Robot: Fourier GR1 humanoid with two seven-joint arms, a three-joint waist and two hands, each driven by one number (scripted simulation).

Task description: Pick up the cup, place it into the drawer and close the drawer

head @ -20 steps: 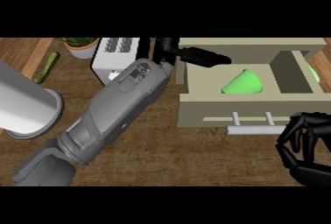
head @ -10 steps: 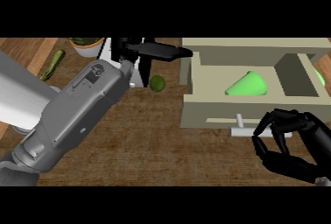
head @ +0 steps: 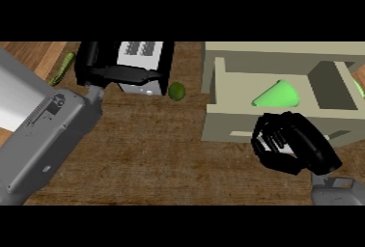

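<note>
Cup lies inside open drawer; no writing readable anywhere.

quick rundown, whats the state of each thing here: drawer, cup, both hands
drawer: open
cup: green, lying on its side inside the drawer
right hand: fingers curled at the drawer front, over its handle
left hand: open, fingers straight, over the toaster, holding nothing
</note>
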